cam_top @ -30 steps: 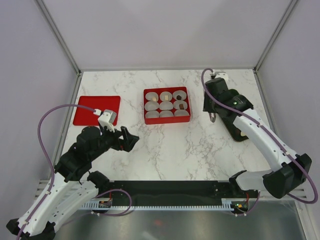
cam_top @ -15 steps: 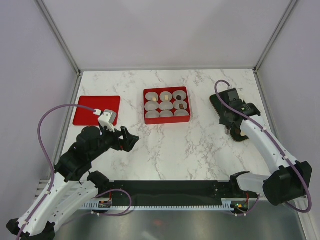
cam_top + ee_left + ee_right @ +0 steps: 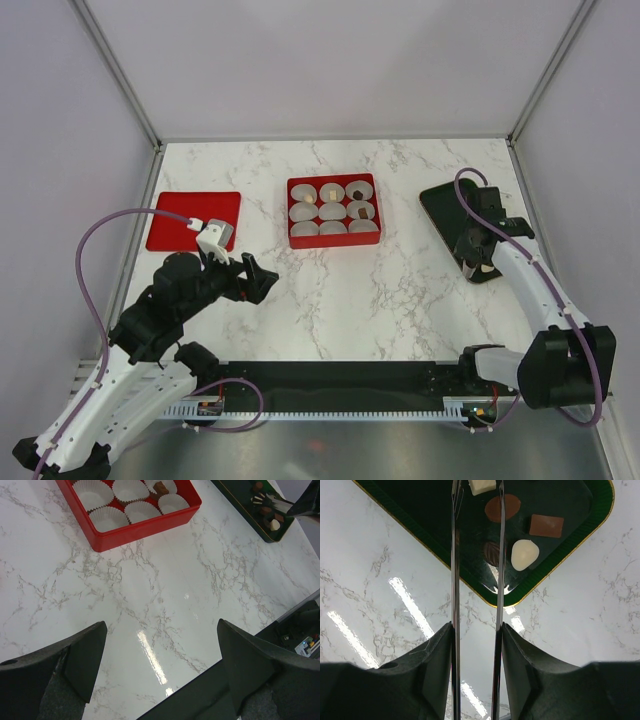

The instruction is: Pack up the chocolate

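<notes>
Chocolate (image 3: 525, 554) on green tray (image 3: 420, 500), clear from wrist — right gripper (image 3: 476, 500) parted above

A white, grey-veined marble surface (image 3: 340, 300) is being enclosed on three sides by plain pale walls (image 3: 330, 60), which are being joined by metal corner posts (image 3: 118, 75). Overhead light is being reflected in bright streaks (image 3: 152, 655) on it.

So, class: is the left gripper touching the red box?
Apart. In the left wrist view, a broad stretch of bare marble table lies between the open left gripper and the red box.
</notes>
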